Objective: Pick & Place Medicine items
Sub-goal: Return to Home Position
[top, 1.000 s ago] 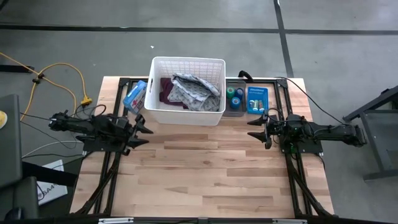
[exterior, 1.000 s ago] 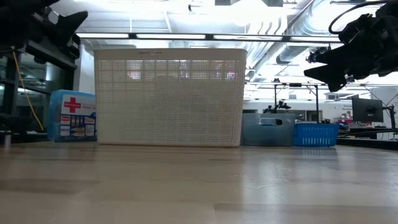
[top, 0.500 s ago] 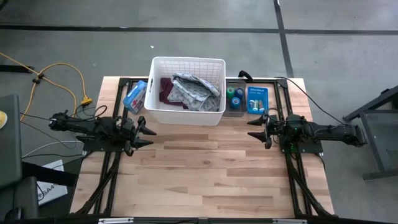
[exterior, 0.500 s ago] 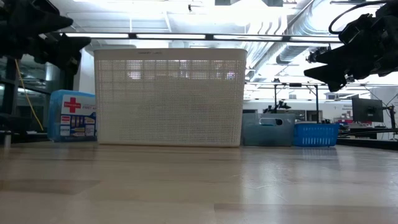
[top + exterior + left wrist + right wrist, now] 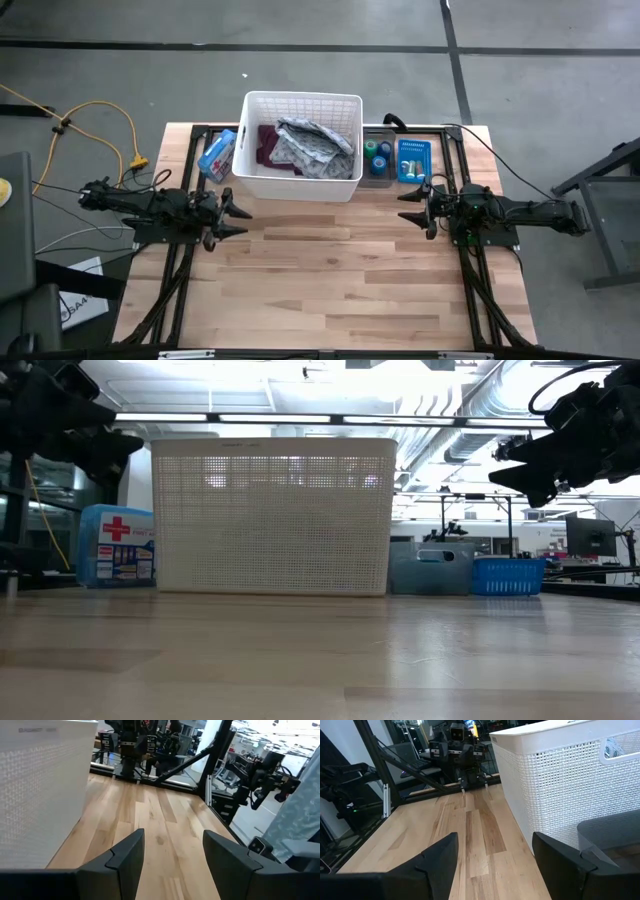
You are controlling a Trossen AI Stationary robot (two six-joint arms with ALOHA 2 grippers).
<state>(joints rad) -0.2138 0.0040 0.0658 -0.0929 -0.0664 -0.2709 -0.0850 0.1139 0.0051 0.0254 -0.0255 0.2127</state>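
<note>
A green roll and two blue rolls lie in a small grey bin at the far side, right of the white basket. Next to the bin stands a small blue basket with small items I cannot make out. My left gripper hangs open and level over the table's left side, near the basket's near left corner, with nothing between its fingers. My right gripper hangs open and level at the right, just near of the grey bin, also with nothing in it.
The white basket holds a purple cloth and a grey patterned cloth. A blue first-aid box stands left of it. Bare wooden tabletop lies between and in front of the arms. A yellow cable runs on the floor.
My left gripper has tipped its fingers down to level and sunk a little, staying open by the same gap.
</note>
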